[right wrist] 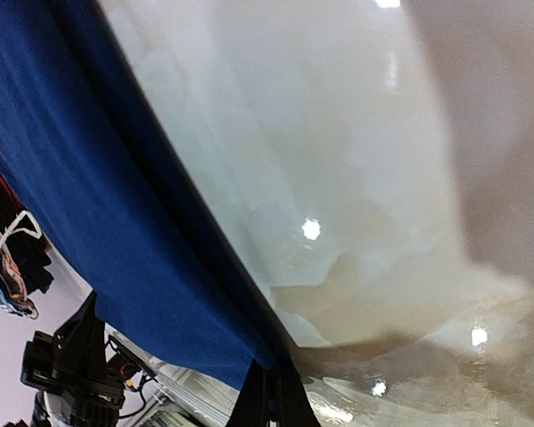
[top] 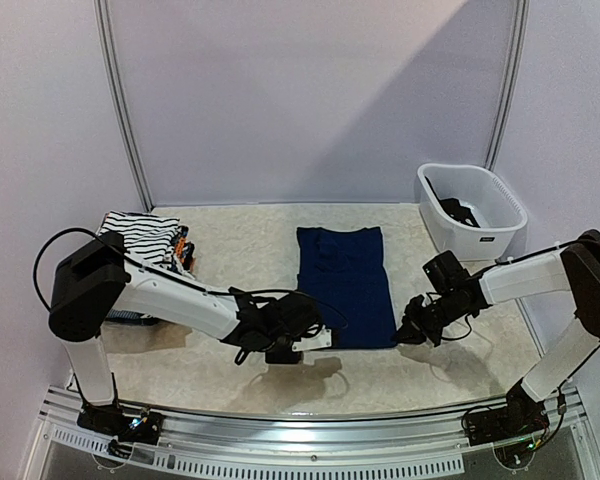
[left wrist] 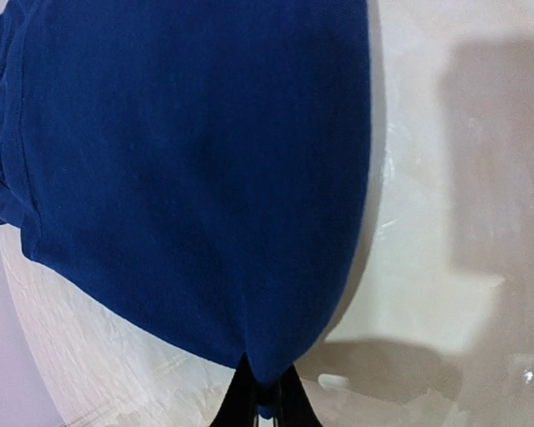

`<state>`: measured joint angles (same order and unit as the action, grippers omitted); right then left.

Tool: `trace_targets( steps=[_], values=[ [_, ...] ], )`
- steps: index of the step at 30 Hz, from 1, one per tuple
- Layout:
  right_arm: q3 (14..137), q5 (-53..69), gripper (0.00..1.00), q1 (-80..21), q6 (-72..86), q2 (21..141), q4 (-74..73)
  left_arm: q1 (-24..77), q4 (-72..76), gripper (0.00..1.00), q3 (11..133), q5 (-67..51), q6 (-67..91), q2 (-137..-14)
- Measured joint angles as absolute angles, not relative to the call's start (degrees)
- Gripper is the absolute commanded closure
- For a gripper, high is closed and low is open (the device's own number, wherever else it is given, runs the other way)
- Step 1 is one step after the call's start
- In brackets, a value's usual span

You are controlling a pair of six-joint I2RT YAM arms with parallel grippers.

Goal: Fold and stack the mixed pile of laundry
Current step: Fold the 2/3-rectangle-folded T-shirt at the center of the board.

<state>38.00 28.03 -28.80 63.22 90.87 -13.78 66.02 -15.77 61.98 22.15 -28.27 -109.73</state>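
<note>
A navy blue garment [top: 345, 285] lies flat in a long rectangle at the middle of the table. My left gripper [top: 312, 337] is at its near left corner, and in the left wrist view the black jaws [left wrist: 269, 405] are shut on a pinch of the navy cloth [left wrist: 187, 169]. My right gripper [top: 406, 334] is at the near right corner. Its jaws [right wrist: 276, 396] are shut on the edge of the navy cloth [right wrist: 80, 196]. A folded black-and-white striped garment [top: 140, 236] sits at the far left on top of a printed piece with orange bits [top: 185, 250].
A white plastic tub [top: 495, 230] stands at the back right with a black garment [top: 460, 212] inside. The metal rail of the table's near edge [top: 310, 435] runs by the bases of both arms. The left arm's body reaches across the table in front of the striped stack.
</note>
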Motion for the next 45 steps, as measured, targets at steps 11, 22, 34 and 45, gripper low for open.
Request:
trace_targets(
  steps=[11, 22, 34, 45],
  values=[
    [38.09, 27.92, 1.00, -28.80, 61.34, 88.79, -19.70, 68.62, -23.75, 1.00, 65.10, 19.73, -21.02, -106.83],
    [42.98, 28.03, 1.00, -28.84, 56.58, 81.28, -40.12, 74.52, -32.99, 1.00, 68.36, 14.13, -12.91, -98.50],
    [48.38, 29.34, 1.00, -28.86, 56.73, 69.45, -56.27, 77.97, -42.39, 1.00, 75.37, 8.49, -5.72, -93.97],
    [63.90, 26.37, 1.00, -28.86, 55.66, 72.29, -66.72, 77.58, -45.87, 1.00, 78.35, 5.52, -2.70, -92.31]
  ],
)
